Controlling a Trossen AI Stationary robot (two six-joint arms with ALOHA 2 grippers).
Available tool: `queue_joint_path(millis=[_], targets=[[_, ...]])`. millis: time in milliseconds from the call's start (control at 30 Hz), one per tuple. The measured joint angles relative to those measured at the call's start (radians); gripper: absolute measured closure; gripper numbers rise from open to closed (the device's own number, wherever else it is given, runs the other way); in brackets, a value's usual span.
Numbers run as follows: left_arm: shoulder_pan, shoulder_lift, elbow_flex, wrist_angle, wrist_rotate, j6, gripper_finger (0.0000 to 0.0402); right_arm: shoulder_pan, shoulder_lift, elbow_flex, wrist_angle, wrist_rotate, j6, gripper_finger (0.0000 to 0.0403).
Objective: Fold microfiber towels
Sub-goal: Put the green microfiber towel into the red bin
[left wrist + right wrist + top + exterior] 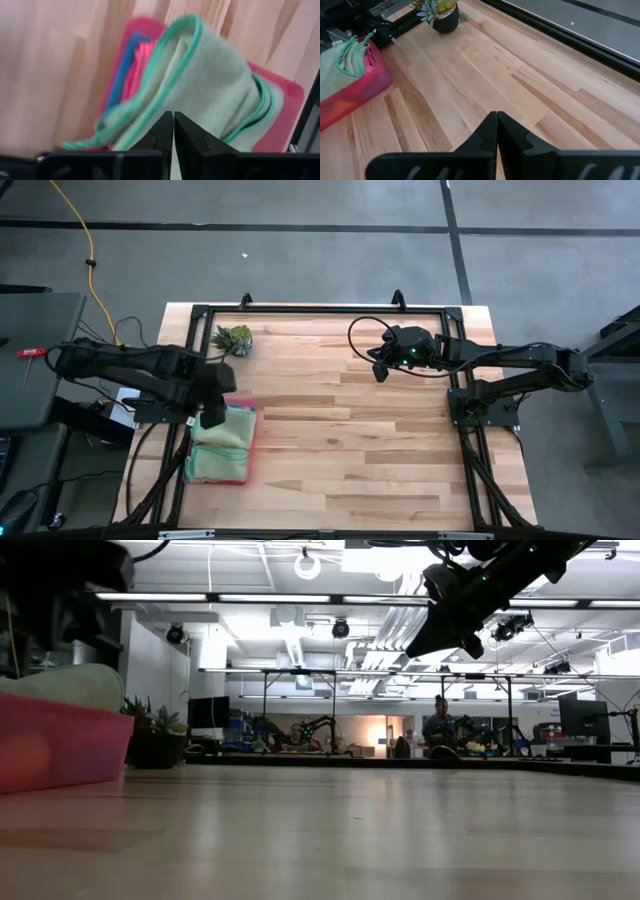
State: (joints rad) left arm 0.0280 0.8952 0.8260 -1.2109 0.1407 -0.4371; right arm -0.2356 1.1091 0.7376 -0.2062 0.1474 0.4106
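A stack of folded microfiber towels lies in a pink tray [243, 477] at the table's left. A pale green towel [210, 75] with a teal hem is on top. Folded edges of a hot pink towel [142, 60] and a blue one [125, 65] show beneath it. My left gripper [173, 131] is shut and points steeply down over the stack's far part [213, 418]; nothing shows between its fingers. My right gripper [496, 125] is shut and hangs in the air over the table's far right part [380, 372], holding nothing.
A small potted plant [233, 338] stands at the far left, just beyond the tray. A black frame [320, 308] runs around the table's edges. Bare wood [350, 440] spreads between the tray and the right arm's base.
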Motion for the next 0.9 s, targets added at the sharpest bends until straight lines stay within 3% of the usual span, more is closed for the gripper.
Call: queue_joint_path(millis=[267,433,600,767,900], targets=[[-0.095,0.007,-0.167,0.179,-0.006,-0.129,0.0401,0.0,0.0,0.0,-0.002,0.0,-0.005,0.0403],[-0.077,0.03,-0.208,0.181,-0.107,-0.232,0.0401,0.0,0.0,0.0,-0.024,0.0,-0.003,0.0403],[-0.072,0.029,-0.21,0.149,-0.112,-0.334,0.0402,0.0,0.0,0.0,-0.038,0.0,-0.001,0.0403],[-0.085,0.029,-0.204,0.166,-0.041,-0.337,0.0402,0.0,0.0,0.0,-0.038,0.0,-0.004,0.0403],[-0.078,0.006,-0.124,0.156,-0.065,-0.29,0.0402,0.0,0.0,0.0,-0.021,0.0,-0.012,0.0403]])
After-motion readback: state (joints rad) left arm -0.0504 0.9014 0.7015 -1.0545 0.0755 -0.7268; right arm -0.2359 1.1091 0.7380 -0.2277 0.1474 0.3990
